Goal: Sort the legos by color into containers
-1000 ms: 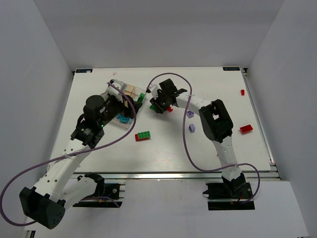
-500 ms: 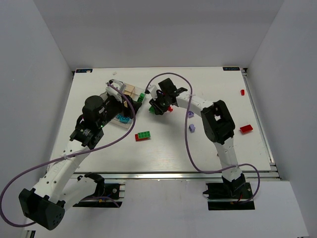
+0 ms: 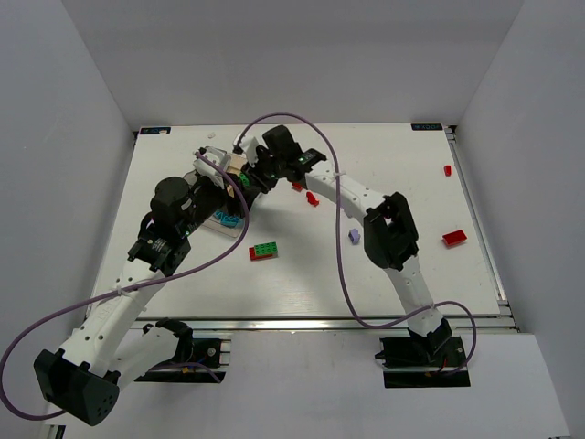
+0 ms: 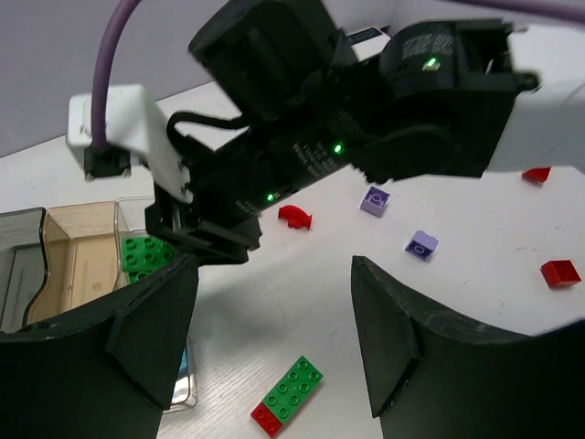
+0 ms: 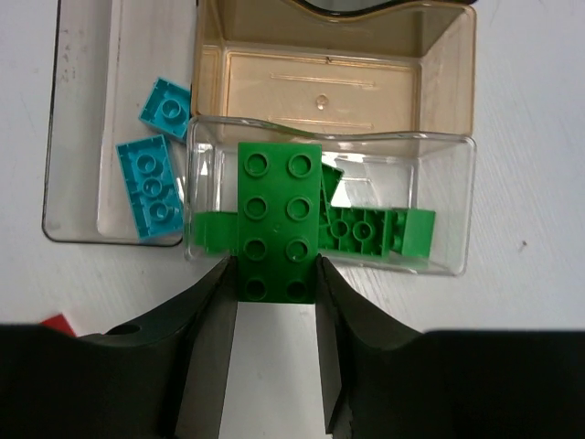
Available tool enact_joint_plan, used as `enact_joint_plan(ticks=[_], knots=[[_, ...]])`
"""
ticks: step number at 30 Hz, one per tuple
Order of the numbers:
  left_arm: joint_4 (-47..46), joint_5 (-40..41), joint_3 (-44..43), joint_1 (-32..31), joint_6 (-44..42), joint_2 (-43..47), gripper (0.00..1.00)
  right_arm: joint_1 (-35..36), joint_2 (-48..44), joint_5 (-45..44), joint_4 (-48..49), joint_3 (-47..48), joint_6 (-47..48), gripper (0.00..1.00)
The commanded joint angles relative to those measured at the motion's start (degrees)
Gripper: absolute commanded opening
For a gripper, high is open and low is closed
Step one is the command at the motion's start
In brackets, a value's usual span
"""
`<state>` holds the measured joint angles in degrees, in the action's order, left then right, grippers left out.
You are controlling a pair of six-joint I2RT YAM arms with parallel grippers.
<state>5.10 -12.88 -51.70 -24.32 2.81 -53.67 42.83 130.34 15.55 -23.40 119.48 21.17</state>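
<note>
Green, with eight studs, the held brick is one piece, pinched on its long sides between both fingers of the right gripper. The jaws are partly closed on it. It hangs over the near wall of the clear compartment of the tray.

In this compartment lie other green bricks. I see at least two, but the exact number I cannot tell. The brownish compartment next to it shows only its bare floor. On the other side, a second clear compartment has two cyan bricks, close together.

On the table I count four loose red bricks: two near the right arm and two toward the right edge. The left wrist view shows two light purple bricks. One green-and-red joined piece lies near the tray.

The left gripper hovers beside the tray with jaws wide apart and nothing between them.
</note>
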Motion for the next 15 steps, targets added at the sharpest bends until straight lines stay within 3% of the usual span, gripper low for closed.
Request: enact_joint_plan(ticks=[1, 8, 11, 14, 15], knots=[[-0.8, 0.84, 0.37, 0.32, -0.17, 1.46, 0.78, 0.77, 3.42, -2.45, 2.03, 2.69, -0.51, 0.04], [-0.71, 0.75, 0.29, 0.32, -0.35, 1.37, 0.78, 0.68, 4.92, -5.62, 8.89, 1.63, -1.48, 0.12], [-0.71, 0.67, 0.29, 0.32, -0.35, 1.29, 0.78, 0.33, 5.45, -6.41, 10.12, 1.46, -1.48, 0.2], [-0.71, 0.75, 0.29, 0.32, -0.26, 1.11, 0.77, 0.24, 6.06, -7.38, 11.09, 1.81, -1.39, 0.33], [-0.71, 0.67, 0.29, 0.32, -0.26, 1.11, 0.77, 0.24, 6.32, -7.46, 11.27, 2.24, -1.57, 0.47]])
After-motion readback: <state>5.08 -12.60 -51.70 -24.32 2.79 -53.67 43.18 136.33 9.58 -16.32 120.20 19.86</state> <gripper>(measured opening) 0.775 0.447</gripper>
